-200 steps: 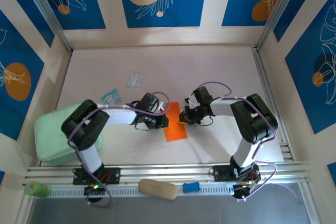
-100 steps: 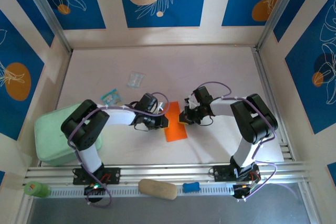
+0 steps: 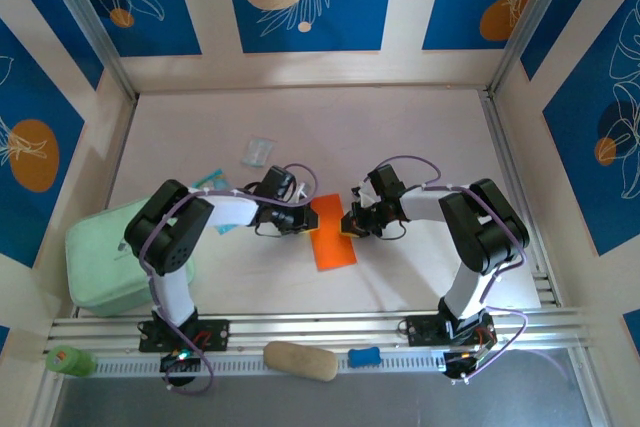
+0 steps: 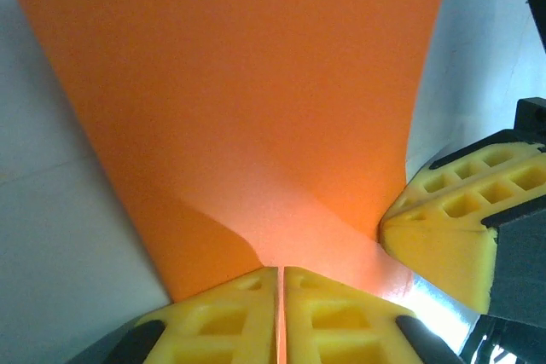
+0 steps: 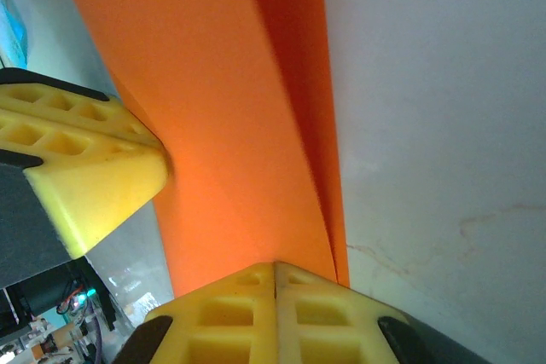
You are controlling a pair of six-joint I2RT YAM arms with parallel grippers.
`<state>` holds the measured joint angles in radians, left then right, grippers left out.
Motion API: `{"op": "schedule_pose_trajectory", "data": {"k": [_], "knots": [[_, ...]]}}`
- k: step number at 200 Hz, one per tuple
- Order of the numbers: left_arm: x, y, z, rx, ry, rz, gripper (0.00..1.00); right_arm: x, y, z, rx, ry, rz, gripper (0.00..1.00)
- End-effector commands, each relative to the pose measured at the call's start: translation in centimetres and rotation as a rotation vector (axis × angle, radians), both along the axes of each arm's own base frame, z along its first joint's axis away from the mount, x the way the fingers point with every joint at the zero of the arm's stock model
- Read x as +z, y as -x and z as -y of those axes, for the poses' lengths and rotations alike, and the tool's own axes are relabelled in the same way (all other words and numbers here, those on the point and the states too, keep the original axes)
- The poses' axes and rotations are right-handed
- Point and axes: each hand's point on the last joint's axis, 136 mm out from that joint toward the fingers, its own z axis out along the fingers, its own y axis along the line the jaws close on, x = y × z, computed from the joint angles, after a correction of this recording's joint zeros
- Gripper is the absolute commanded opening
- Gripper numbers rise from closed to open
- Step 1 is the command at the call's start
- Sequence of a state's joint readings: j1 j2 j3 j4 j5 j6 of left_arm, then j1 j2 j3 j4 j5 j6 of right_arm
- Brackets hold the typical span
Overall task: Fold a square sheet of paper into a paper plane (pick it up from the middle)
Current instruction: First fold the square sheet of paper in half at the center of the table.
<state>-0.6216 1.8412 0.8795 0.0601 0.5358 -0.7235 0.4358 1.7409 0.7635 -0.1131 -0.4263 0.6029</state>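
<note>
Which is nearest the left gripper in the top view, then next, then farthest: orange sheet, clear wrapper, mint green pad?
1. The orange sheet: pinched by the left gripper, lying just to its right.
2. The clear wrapper: farther back on the table, a little to the left.
3. The mint green pad: far left, by the side wall.

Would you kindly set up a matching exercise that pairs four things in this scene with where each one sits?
Things:
1. bright orange folded paper sheet
2. mint green soft pad
3. small clear plastic wrapper
4. tan oblong block

Places:
A. on the near metal ledge in front of the table
B. farthest back on the white table
C. at the table's near left corner
D. pinched by the slightly open left tool and the shut right tool

Pairs: 1-D, 2-C, 3-B, 4-A.
</note>
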Motion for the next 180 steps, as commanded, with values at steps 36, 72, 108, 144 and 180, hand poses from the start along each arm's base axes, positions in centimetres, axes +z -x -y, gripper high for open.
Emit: {"op": "schedule_pose_trajectory", "data": {"k": [36, 72, 108, 144, 180], "knots": [[0.5, -0.6, -0.7, -0.017, -0.025, -0.012, 0.10, -2.3, 2.1, 2.3, -0.031, 0.142, -0.086, 0.04], [1.0, -2.8, -0.7, 0.001, -0.015, 0.008, 0.11, -2.4, 2.2, 2.4, -0.035, 0.141, -0.087, 0.04], [-1.6, -2.3, -1.6, 0.006, -0.054, -0.034, 0.10, -2.6, 2.4, 2.5, -0.036, 0.139, -0.091, 0.04], [-2.8, -1.4, -2.3, 0.015, -0.077, -0.062, 0.10, -2.5, 2.3, 2.4, -0.035, 0.138, -0.089, 0.04], [-0.2, -3.1, -1.6, 0.001, -0.061, -0.011, 0.10, -2.5, 2.2, 2.4, -0.034, 0.138, -0.088, 0.04]]}}
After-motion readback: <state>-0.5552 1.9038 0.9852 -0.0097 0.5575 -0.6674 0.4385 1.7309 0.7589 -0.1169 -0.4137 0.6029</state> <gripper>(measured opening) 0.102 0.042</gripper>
